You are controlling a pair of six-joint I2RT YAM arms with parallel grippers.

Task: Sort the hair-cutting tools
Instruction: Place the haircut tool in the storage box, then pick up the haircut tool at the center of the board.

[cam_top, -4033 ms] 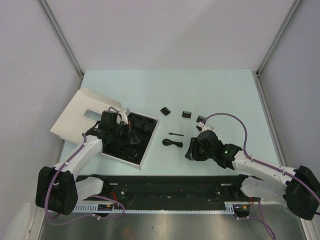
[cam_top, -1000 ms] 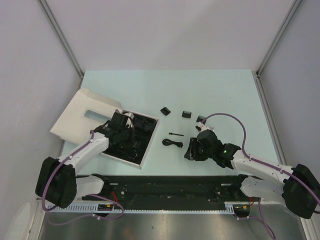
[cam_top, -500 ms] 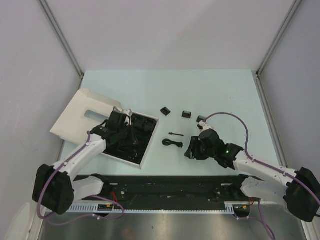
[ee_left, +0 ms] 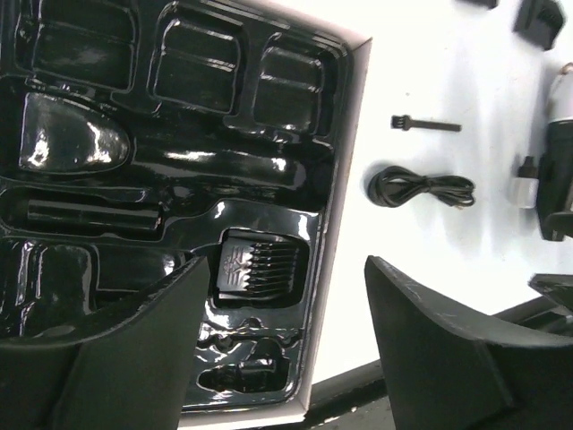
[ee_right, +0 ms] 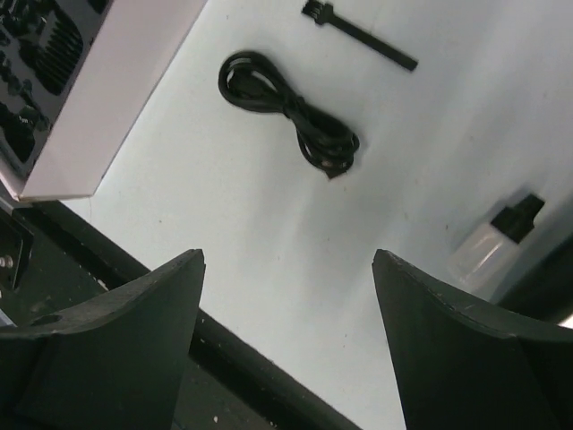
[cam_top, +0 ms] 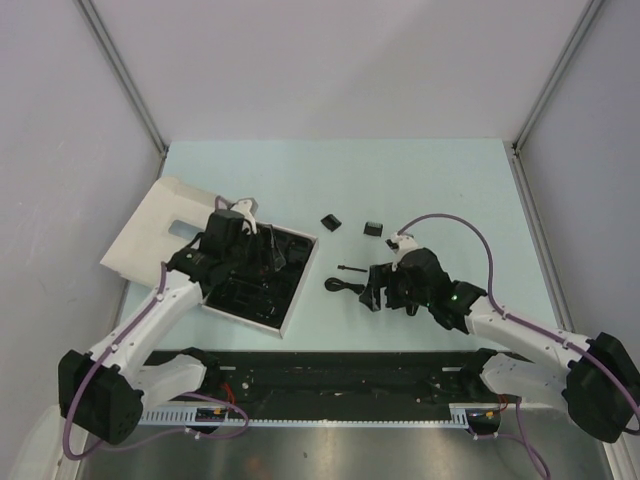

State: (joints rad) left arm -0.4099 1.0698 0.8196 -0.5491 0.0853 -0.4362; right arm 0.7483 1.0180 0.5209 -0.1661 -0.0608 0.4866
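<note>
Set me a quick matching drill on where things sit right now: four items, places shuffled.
1 ribbed comb guard
2 coiled cable
3 tiny brush
4 clear bottle

A table, just beyond the cable
B pocket of the black tray
C table, just nearer than the brush
D table, close beside the right pincer

Pairs: 1-B, 2-C, 3-A, 4-D

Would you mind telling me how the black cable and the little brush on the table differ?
The cable is wound into a loose bundle; the brush is a straight thin stick with bristles at one end. The cable looks bulkier than the brush. The cable lies on the near side, the brush just beyond it. Both are black and lie loose on the table.
</note>
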